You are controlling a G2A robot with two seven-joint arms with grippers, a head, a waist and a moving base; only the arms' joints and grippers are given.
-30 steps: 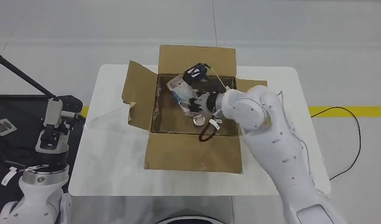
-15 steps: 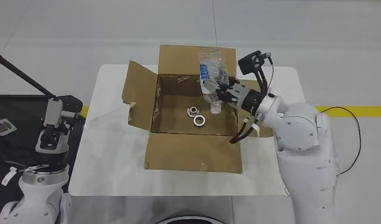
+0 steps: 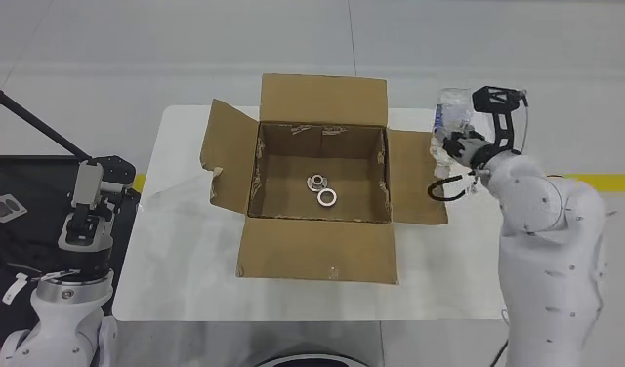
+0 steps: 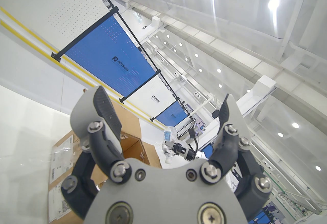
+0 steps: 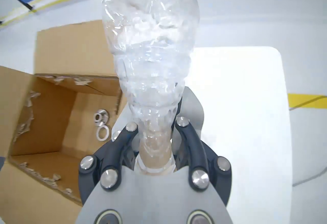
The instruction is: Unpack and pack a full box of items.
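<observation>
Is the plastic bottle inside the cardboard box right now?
No, the right gripper holds the bottle clear of the cardboard box, out beyond its side flap.

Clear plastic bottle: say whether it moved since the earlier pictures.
Yes. The clear crumpled plastic bottle went from above the open brown cardboard box to beyond its flap, over the white table.
</observation>
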